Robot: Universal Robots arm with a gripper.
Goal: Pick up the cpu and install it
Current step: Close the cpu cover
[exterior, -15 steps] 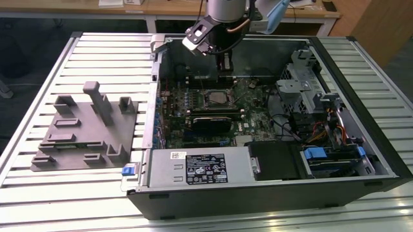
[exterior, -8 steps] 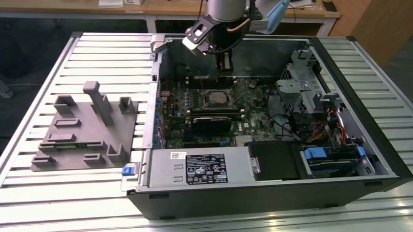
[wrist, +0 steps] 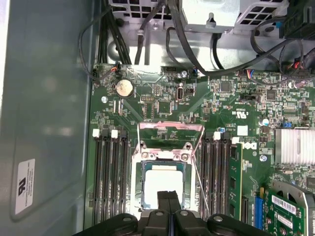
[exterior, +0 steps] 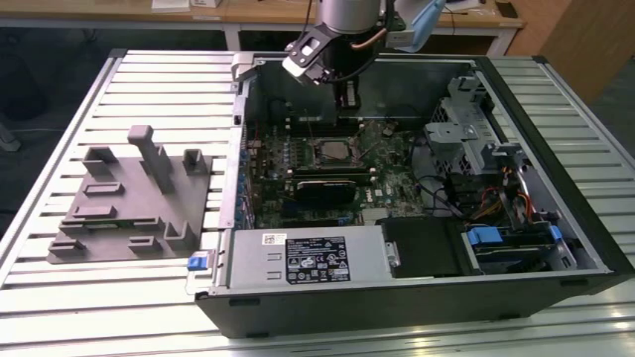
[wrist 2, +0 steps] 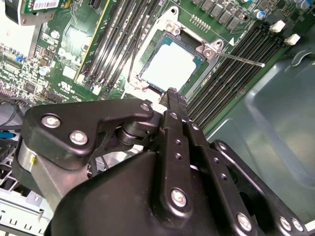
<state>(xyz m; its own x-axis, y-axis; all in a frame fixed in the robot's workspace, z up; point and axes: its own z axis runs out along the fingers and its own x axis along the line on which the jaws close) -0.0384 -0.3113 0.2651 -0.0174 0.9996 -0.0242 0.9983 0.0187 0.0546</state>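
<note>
A ribbed table (exterior: pixel 70 312) of pale metal slats carries a black tower computer case (exterior: pixel 417 305), which lies on its side with the panel off and the interior exposed. To the exterior view's left of the case rests a matte gray plastic fixture tray (exterior: pixel 119 223), moulded with blocky upright posts and rectangular pockets. Inside the case, a brushed silver power supply (exterior: pixel 248 260) sits along the near wall. Beyond it lies the green motherboard (wrist: pixel 162 105), densely studded with small components and crossed by black cables.

The robot's smooth, cylindrical gray arm (exterior: pixel 347 15) reaches in from above. Its gripper (wrist 2: pixel 171 93) is built of black bolted linkage bars, and its two narrow fingers are pressed flat together with nothing between them. It hangs over the board close to the processor socket.

Rows of long, thin black memory slots (wrist: pixel 106 182) flank the socket on both sides. The socket's hinged metal load plate (wrist: pixel 170 126), a bare silvery frame, stands swung open.

The cpu (wrist 2: pixel 170 64), a flat square chip with a shiny silver-white top and a thin darker rim, lies seated in the open socket. In both wrist views it sits just beyond the closed fingertips, and nothing grips it. A slim steel lever (wrist 2: pixel 241 59) angles out from one corner of the socket across the memory slots. A round, silver coin battery (wrist: pixel 124 87) lies on the board well apart from the socket.
</note>
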